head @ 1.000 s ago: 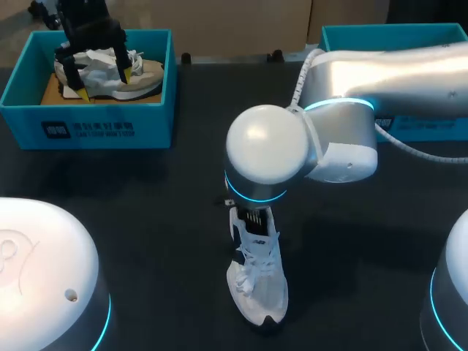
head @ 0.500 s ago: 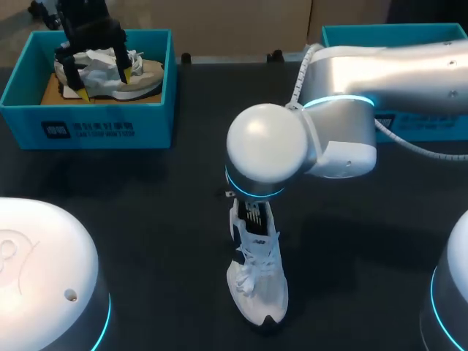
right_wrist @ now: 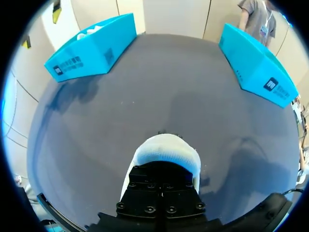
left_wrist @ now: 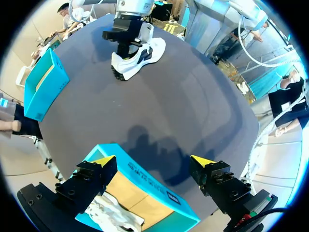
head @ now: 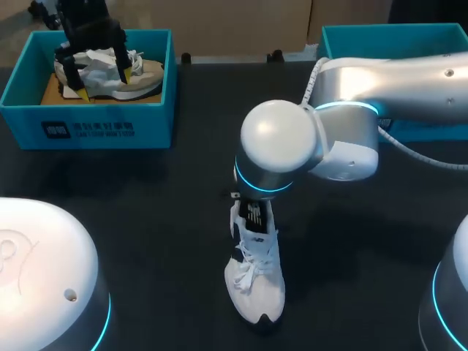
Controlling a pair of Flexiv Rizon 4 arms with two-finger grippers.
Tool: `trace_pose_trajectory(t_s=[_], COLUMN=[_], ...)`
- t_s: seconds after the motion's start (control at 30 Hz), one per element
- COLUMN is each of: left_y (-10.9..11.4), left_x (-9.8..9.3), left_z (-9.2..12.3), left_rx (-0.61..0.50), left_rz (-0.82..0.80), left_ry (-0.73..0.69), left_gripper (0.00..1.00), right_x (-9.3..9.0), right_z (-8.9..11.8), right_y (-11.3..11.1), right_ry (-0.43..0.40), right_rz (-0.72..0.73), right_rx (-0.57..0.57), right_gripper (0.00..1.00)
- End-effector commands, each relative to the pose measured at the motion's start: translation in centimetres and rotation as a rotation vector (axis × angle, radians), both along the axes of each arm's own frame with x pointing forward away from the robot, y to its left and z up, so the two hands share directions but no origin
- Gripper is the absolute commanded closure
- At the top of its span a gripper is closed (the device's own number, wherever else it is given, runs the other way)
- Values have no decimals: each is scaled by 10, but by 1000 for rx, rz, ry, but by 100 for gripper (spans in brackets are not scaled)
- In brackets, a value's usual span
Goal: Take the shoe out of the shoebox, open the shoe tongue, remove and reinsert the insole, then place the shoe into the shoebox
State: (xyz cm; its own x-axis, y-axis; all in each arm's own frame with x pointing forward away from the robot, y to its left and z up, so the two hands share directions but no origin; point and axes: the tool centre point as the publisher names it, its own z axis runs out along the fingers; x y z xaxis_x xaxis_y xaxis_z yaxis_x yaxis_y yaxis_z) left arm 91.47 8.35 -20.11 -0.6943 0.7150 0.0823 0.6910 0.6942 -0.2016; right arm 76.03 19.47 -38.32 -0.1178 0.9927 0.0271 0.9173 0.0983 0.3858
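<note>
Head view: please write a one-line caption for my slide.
Right arm over a white laced sneaker on the dark table; left gripper above a teal shoebox.

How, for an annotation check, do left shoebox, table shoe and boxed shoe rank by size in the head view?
Left shoebox
Table shoe
Boxed shoe, partly hidden and farther off, so the last two are unsure.

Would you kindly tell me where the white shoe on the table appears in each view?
Head: white shoe lower middle, under the right arm.
Left wrist: white shoe far ahead of the left claw.
Right wrist: white shoe in the right claw.
Shared landmark: teal shoebox holding the other shoe.
</note>
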Motion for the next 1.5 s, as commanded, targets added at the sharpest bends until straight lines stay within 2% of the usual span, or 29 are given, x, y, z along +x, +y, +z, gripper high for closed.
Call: trace_pose_trajectory(t_s=[0.03, 0.27, 0.5, 0.77, 1.23, 1.33, 1.43, 1.5], left_y=[0, 0, 0, 0, 0, 0, 0, 0], left_x=[1, 1, 1, 1, 1, 1, 1, 1], left_z=[0, 0, 0, 0, 0, 0, 0, 0], left_rx=[4, 4, 4, 4, 4, 4, 4, 4], left_rz=[-1, -1, -1, -1, -1, -1, -1, -1], left_ry=[1, 1, 1, 1, 1, 1, 1, 1], left_gripper=[0, 0, 0, 0, 0, 0, 0, 0], right_x=[10, 2, -17, -12, -2, 3, 5, 3], right_z=[-22, -33, 4, 11, -2, -16, -35, -38], right_y=[1, 7, 19, 19, 6, 6, 7, 9], right_ry=[41, 86, 14, 40, 77, 110, 158, 175], right_rz=[11, 14, 3, -13, -56, -70, -64, -57], right_rx=[24, 17, -103, -239, -374, -402, -376, -374], right_gripper=[100, 100, 100, 100, 100, 100, 100, 100])
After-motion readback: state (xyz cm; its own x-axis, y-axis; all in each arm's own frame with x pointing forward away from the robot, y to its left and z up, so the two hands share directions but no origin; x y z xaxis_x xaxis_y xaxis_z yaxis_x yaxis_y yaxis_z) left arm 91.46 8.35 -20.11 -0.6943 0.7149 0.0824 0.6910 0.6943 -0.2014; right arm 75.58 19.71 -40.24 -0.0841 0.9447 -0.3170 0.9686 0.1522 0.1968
